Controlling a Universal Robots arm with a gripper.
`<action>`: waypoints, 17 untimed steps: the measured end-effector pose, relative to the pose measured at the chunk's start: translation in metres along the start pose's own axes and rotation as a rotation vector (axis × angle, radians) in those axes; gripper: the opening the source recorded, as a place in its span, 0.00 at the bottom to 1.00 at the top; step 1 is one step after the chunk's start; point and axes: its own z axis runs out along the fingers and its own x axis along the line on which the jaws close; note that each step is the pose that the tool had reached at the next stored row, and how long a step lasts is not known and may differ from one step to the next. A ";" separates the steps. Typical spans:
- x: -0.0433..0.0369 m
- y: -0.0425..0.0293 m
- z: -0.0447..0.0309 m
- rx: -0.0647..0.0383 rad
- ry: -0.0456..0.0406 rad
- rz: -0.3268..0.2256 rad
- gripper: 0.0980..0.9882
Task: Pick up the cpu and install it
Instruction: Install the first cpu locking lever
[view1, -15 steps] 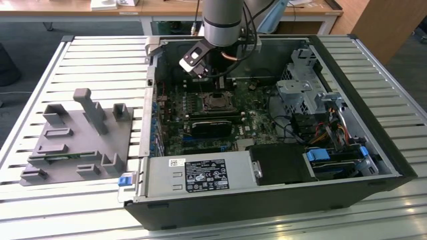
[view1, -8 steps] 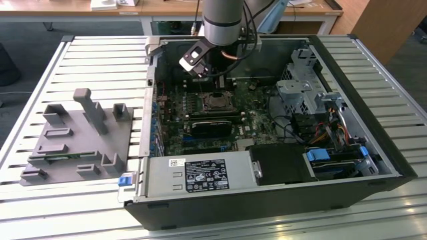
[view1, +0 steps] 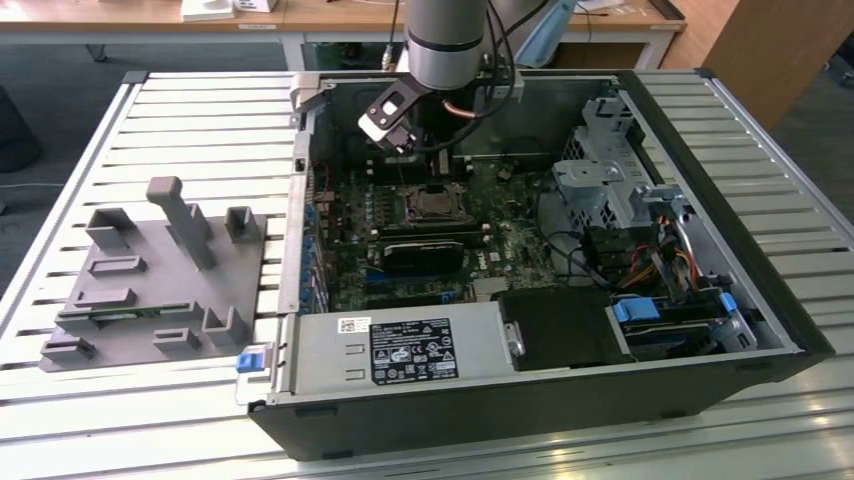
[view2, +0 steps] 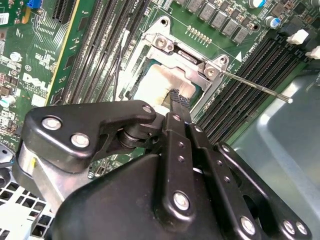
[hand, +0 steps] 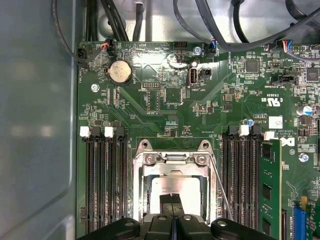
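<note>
One cpu (hand: 176, 189), a pale silvery square, lies within the metal-framed socket (hand: 172, 159) on the green motherboard (hand: 165, 95). The gripper (hand: 173, 201) stands directly over it, its jaws pressed together, tips at the chip's top; contact cannot be judged. Two banks of dark memory slots (hand: 105, 180) flank the socket. The open computer case (view1: 747, 250) lies on the slatted desk (view1: 200, 130) beside one grey tray (view1: 147, 280).
</note>
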 end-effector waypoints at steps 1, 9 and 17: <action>0.0000 0.0000 -0.0004 0.000 -0.0001 0.000 0.01; 0.0000 0.0001 -0.0034 0.000 0.0002 0.000 0.01; 0.0000 0.0001 -0.0058 0.000 0.0002 0.000 0.01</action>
